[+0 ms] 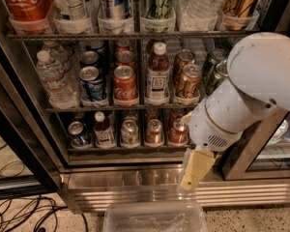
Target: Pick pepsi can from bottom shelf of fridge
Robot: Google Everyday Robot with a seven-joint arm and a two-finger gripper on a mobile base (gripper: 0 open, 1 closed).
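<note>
The pepsi can (77,132), blue with a silver top, stands at the left end of the bottom shelf (125,150) of the open fridge (135,178). To its right on that shelf are a small bottle (104,129), a silver can (129,132), a brownish can (154,132) and a red can (178,132). My gripper (195,170), cream-coloured, hangs from the white arm (251,91) in front of the fridge's steel base, right of and below the bottom shelf, well apart from the pepsi can. The arm hides the right end of the shelves.
The middle shelf holds water bottles (53,79), blue cans (92,81), a Coca-Cola can (124,85), a bottle (158,74) and brown and green cans. A clear plastic bin (154,219) sits on the floor below. Cables (19,211) lie at the left. Dark door frames stand on both sides.
</note>
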